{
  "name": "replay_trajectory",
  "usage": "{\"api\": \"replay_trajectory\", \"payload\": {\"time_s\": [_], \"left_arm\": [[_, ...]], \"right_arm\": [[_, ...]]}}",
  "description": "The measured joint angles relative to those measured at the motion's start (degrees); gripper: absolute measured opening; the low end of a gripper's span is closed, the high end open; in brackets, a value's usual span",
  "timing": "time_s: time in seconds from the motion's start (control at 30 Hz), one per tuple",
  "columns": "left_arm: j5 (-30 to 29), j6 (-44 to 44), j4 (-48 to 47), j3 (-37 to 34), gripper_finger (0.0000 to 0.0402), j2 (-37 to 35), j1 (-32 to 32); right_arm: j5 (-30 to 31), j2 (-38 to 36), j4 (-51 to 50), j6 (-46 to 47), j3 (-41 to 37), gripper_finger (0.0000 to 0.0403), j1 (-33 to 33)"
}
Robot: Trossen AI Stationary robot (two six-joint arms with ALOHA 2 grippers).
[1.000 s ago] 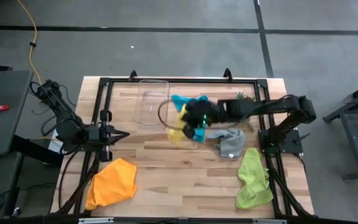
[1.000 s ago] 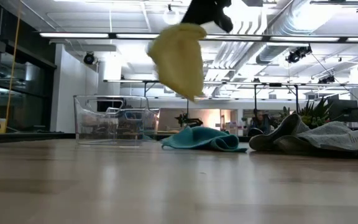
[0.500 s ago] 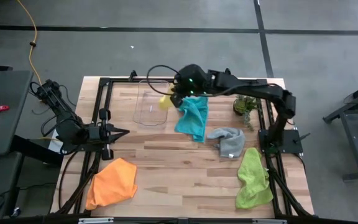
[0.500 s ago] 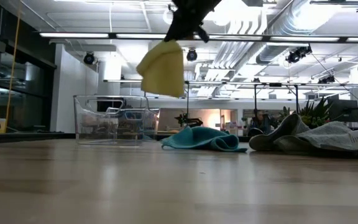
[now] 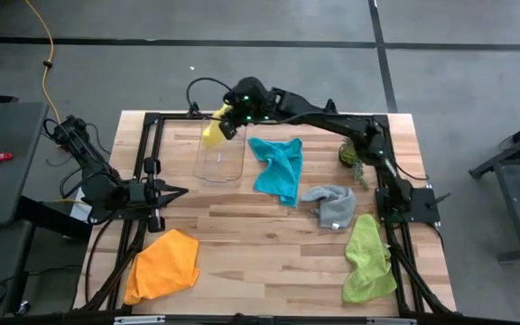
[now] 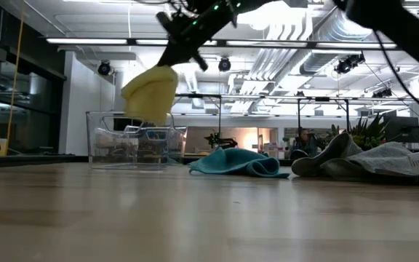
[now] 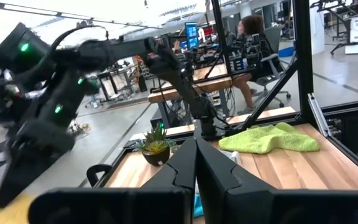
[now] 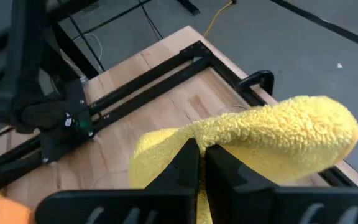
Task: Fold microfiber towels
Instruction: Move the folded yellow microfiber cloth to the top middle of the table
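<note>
Right gripper (image 5: 222,126): clenching the yellow towel (image 5: 212,133), hanging it above the clear tray (image 5: 220,158) near the desk's (image 5: 269,244) far edge.
Left gripper (image 5: 177,193): clenched, sitting empty by the left edge.

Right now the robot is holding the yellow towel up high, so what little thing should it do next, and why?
Probably lower it into the clear tray and let go. The right pincer is shut on the folded yellow towel, which hangs in the air above the tray's far end, not yet inside it. The left pincer waits shut at the table's left side.
</note>
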Motion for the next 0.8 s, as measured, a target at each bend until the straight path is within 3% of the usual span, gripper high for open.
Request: {"api": "replay_trajectory", "payload": {"time_s": [0.23, 0.8], "left_arm": [[0.0, -1.08, -1.41, -0.02, 0.0, 0.02, 0.0], [0.0, -1.08, -1.3, -0.02, 0.0, 0.02, 0.02]], "right_arm": [[-1.03, 6.35, -3.47, 0.66, 2.72, 0.0, -0.62], [0.81, 6.8, 0.14, 3.72, 0.33, 0.0, 0.57]]}}
